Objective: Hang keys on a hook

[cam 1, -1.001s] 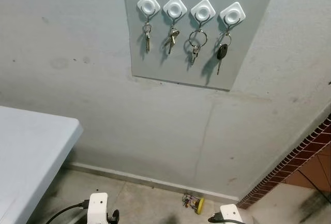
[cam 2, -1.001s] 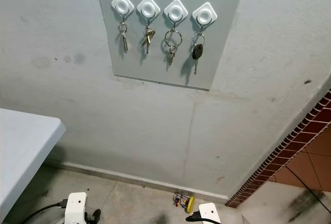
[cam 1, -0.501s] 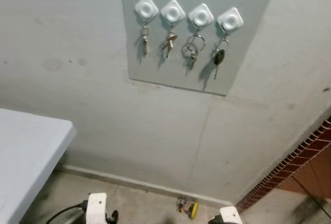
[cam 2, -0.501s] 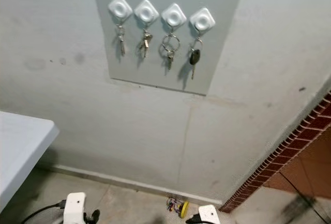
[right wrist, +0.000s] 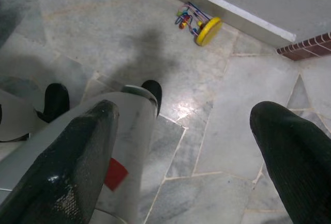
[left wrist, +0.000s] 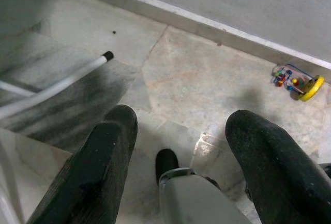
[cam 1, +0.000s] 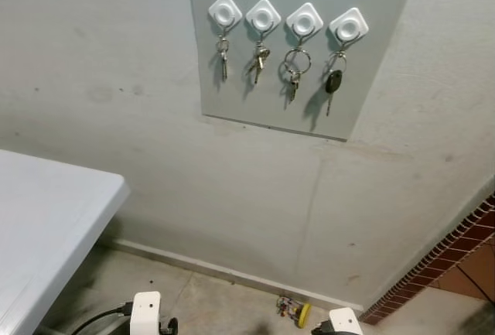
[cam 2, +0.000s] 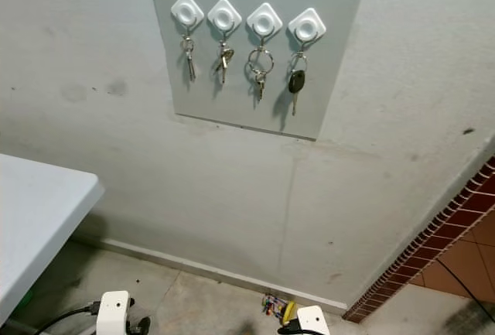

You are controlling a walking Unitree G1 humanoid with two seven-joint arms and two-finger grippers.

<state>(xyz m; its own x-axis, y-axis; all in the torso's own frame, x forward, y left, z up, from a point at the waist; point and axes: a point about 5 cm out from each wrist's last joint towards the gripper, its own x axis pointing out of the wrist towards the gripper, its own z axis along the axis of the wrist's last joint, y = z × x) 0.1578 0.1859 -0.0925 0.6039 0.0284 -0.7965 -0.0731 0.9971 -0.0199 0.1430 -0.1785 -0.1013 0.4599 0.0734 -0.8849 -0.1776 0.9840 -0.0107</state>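
Grey board fixed on the plaster wall, taken as landmark. Four white hooks set in a row across the board's upper part, each carrying keys: small pair under the leftmost hook, bunch under the second, large ring with keys under the third, black-headed key under the rightmost. All hung flat against the board, apart from one another.

White counter stood below and left of the board, corner toward the wall. Brick edge ran diagonally below and right of the board. Small yellow toy lay on the stone floor by the skirting, straight below the board.

Left pincer hung low, well below the board, pointed down at the floor; black fingers spread wide, nothing between them. White counter leg seen near it. Right pincer likewise hung low over the floor, fingers wide apart, empty; toy seen on the floor ahead of it. White arm tops seen at the bottom edge of the head view, far below the board.
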